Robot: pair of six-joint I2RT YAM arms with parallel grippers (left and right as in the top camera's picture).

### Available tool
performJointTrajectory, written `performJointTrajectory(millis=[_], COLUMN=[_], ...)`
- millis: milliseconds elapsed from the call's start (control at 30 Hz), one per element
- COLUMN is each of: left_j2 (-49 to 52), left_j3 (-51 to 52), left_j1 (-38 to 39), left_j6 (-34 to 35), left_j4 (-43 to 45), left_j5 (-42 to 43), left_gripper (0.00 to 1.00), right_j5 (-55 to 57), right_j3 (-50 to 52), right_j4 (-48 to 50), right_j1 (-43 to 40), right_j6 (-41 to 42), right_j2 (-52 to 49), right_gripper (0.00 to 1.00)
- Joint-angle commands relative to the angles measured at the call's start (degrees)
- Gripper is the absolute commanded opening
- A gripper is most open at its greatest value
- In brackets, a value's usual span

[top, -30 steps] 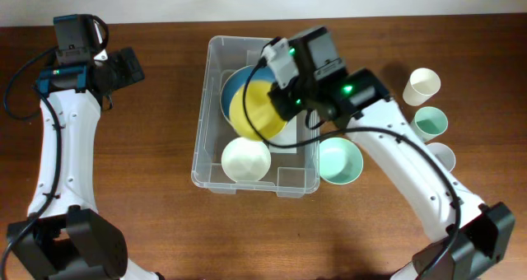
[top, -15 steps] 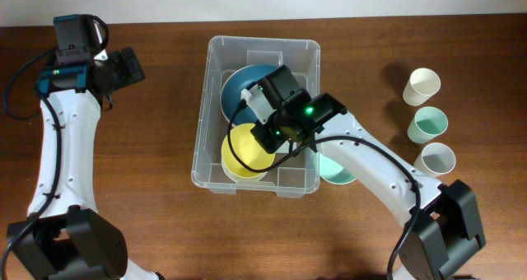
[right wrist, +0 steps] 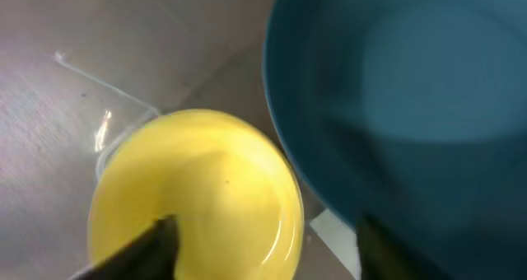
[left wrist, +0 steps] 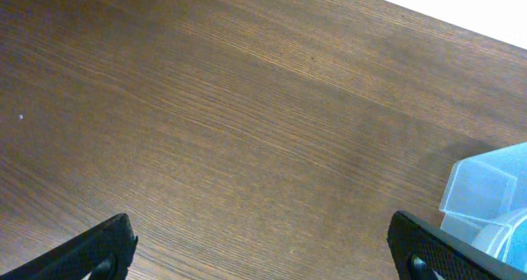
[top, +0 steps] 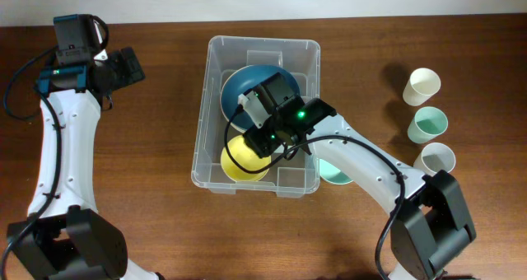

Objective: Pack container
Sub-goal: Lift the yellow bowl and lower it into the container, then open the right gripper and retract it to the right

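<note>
The container (top: pixel 206 140), a clear plastic bin, stands mid-table; one corner (left wrist: pixel 486 193) shows in the left wrist view. In its far half lies a dark blue bowl (top: pixel 247 82) (right wrist: pixel 403 91). A yellow bowl (top: pixel 239 161) (right wrist: pixel 198 198) sits in the near half. My right gripper (top: pixel 259 136) (right wrist: pixel 263 251) is down inside the bin and open. The yellow bowl's rim lies between its spread fingers (right wrist: pixel 156 239), with no pinch on it. Far left, my left gripper (top: pixel 123 66) (left wrist: pixel 268 251) hangs open over bare wood.
A mint bowl (top: pixel 333 171) lies just right of the bin, partly under my right arm. A cream cup (top: pixel 422 86), a mint cup (top: pixel 429 123) and a pale cup (top: pixel 435 159) stand in a row on the right.
My right gripper brought the yellow bowl down into the bin's near half, over the white bowl that was there, and has opened. The left arm has not moved.
</note>
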State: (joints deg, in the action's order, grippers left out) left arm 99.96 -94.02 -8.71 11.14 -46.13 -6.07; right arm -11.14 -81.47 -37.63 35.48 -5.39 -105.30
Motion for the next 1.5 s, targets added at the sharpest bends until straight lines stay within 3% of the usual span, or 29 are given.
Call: performJointTrajectory(millis=[0, 300, 667, 800, 1067, 1200, 1467], left_j2=[-0.7, -0.7, -0.7, -0.7, -0.7, -0.7, -0.7], left_j3=[-0.9, -0.9, -0.9, -0.9, -0.9, -0.9, -0.9], left_j1=[-0.1, -0.1, -0.1, -0.1, -0.1, -0.1, -0.1], left_j6=[-0.1, -0.1, -0.1, -0.1, -0.1, -0.1, -0.1], left_j4=[0.0, 0.0, 0.0, 0.0, 0.0, 0.0, 0.0], left_j5=[-0.2, -0.2, -0.2, -0.2, -0.2, -0.2, -0.2], left_gripper=[1.0, 1.0, 1.0, 1.0, 1.0, 1.0, 1.0], right_j5=[-0.9, -0.5, 10.9, 17.0, 32.1, 33.3, 40.3], right_j3=[-0.3, -10.7, -11.3, -11.3, -11.3, -11.3, -11.3], right_j4=[1.0, -14.1, -31.8, -36.0, -41.9, -42.4, -43.3], right_j1=[0.4, -5.5, -28.9, -30.8, -30.6, -30.6, -30.6], right_j6=[0.3, 5.9, 19.2, 21.8, 34.7, 36.4, 42.2], right_j2=[-0.4, 5.8, 15.3, 14.9, 14.9, 14.9, 14.9], right_gripper=[0.7, 0.72, 0.76, 0.83, 0.85, 0.98, 0.99])
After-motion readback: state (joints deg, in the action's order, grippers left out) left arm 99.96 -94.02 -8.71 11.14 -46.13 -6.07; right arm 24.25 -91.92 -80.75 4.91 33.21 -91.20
